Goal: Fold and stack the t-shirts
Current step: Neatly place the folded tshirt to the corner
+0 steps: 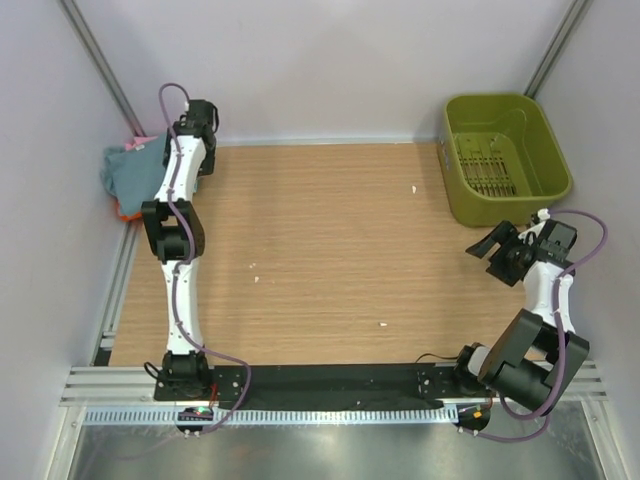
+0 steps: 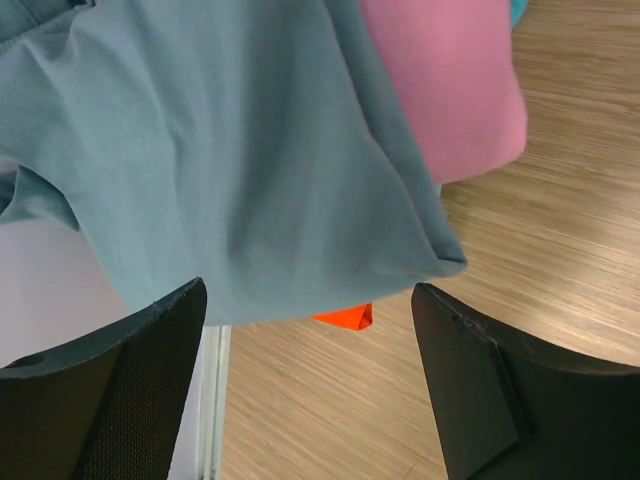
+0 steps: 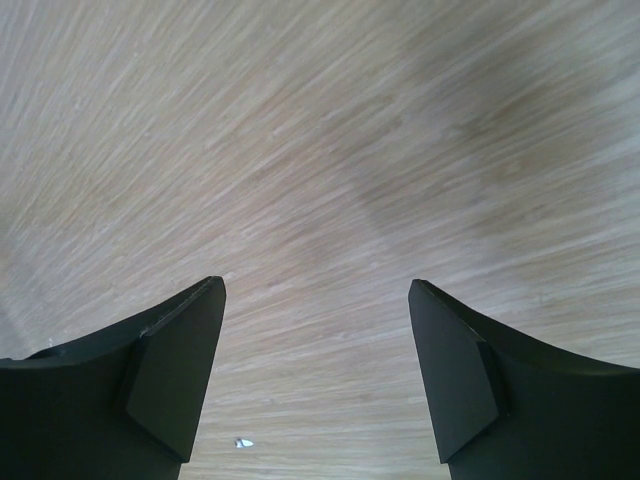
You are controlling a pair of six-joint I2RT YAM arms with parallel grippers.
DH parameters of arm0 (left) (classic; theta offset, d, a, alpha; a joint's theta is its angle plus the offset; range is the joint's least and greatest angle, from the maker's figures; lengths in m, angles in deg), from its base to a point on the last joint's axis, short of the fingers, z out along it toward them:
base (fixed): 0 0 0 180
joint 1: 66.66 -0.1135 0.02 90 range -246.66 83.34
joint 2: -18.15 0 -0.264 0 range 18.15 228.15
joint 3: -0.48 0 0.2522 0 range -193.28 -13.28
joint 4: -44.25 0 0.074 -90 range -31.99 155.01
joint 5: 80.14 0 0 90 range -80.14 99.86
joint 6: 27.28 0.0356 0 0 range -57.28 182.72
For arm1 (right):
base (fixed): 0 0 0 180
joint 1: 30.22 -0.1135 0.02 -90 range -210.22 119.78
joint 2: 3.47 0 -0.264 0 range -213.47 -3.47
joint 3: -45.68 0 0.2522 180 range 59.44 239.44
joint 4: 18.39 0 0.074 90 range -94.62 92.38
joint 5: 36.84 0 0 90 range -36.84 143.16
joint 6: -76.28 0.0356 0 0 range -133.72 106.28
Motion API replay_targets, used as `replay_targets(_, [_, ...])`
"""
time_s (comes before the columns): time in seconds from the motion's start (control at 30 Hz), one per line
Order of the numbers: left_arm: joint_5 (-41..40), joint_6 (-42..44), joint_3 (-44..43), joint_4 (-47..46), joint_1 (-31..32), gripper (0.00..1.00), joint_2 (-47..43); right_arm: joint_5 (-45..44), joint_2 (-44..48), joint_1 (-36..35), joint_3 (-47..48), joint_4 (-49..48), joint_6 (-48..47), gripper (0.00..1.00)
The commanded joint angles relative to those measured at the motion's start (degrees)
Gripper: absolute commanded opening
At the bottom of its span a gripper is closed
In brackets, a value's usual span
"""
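Gaping wide w/ nothing held: L claw [image 2: 308, 290] by t-shirts [image 2: 230, 150], R claw [image 3: 315, 285]; basket [image 1: 497, 98] shows slotted floor.

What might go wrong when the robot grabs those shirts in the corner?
1. The blue-grey shirt is heaped with the pink shirt, and the orange shirt peeks from under it, so the open left gripper may pinch two at once.
2. The pile lies against the wall at the left edge of the table; a clumsy tug might drag other shirts along.
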State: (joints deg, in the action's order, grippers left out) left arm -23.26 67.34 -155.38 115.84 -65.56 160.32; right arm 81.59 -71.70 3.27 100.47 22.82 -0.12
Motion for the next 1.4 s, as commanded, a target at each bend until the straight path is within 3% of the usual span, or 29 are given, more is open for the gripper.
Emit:
replay_targets(0.0, [2.97, -2.16, 3.84, -8.68, -0.75, 0.84, -5.84, 1.63, -1.11, -0.01, 3.96, -2.56, 0.18, 0.8])
replay_targets(0.13, [12.08, -4.27, 4.36, -5.27, -0.67, 0.84, -11.54, 2.42, -4.63, -5.62, 8.95, -4.67, 3.7, 0.78])
replay_targets(0.27, [8.96, -4.99, 6.06, -6.85, -0.75, 0.84, -17.27, 1.81, -9.81, -13.36, 16.78, -4.42, 3.01, 0.78])
replay_targets(0.53, [6.49, 1.71, -1.69, -6.49, -1.8, 0.84, -7.79, 1.72, -20.01, -20.39, 28.21, -4.23, 4.15, 0.78])
replay_targets(0.67, [13.16, -2.68, -3.87, -7.38, -5.14, 0.79, -2.88, 2.33, -21.16, -21.01, 29.89, -3.62, 4.94, 0.79])
replay_targets(1.0, [15.1, -1.02, -8.45, -9.57, -5.85, 0.77, 1.79, 3.48, -19.75, -21.02, 25.77, -6.16, 5.29, 0.79])
replay_targets(1.37, [15.2, -1.72, -6.08, -7.02, -5.5, 0.7, 2.23, 3.57, -21.16, -21.1, 25.06, -7.05, 5.9, 0.79])
